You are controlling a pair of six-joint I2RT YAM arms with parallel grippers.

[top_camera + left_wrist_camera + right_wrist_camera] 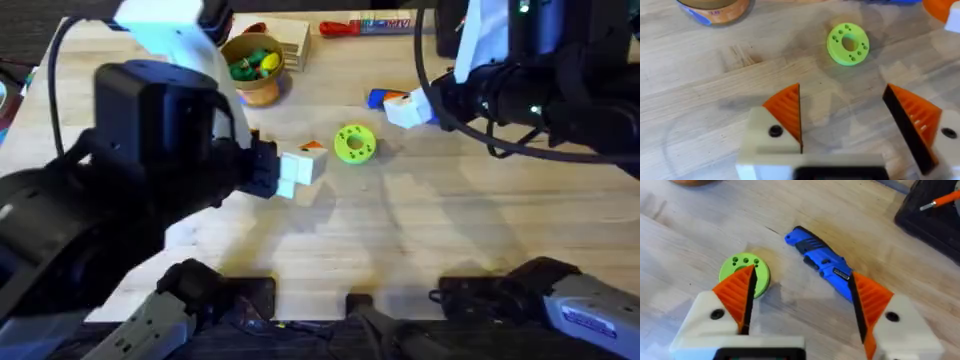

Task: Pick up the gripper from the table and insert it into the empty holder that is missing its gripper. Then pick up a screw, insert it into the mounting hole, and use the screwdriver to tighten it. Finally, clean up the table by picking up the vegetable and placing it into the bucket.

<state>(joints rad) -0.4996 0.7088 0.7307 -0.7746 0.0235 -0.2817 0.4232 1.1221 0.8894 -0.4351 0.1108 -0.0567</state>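
Nearest you, the left pincer hung released over bare worktop, orange pads spread wide with nothing between them. An orange fin sat in each of its white mounts, so the fitting looked done, though you could not judge tightness from here. Just beyond it lay the lime-green disc, flat, apart from both pincers. Next out, the right pincer was also released, empty, poised over the blue utility knife, which lay on its side, slanted across the gap between the pads. The step in hand read as taking up the utility knife. You wanted the jaws squared across the thick handle, not along it, so a wrist turn was due before descending; grip mid-handle, clear of the blade end. The disc lay just beside one pad and could get nudged on the way down. Farther back, the bucket stood upright with green and yellow pieces inside; whether the vegetable was among them you could not tell. At the far edge sat a wooden block and a red-handled tool, both out of the way.
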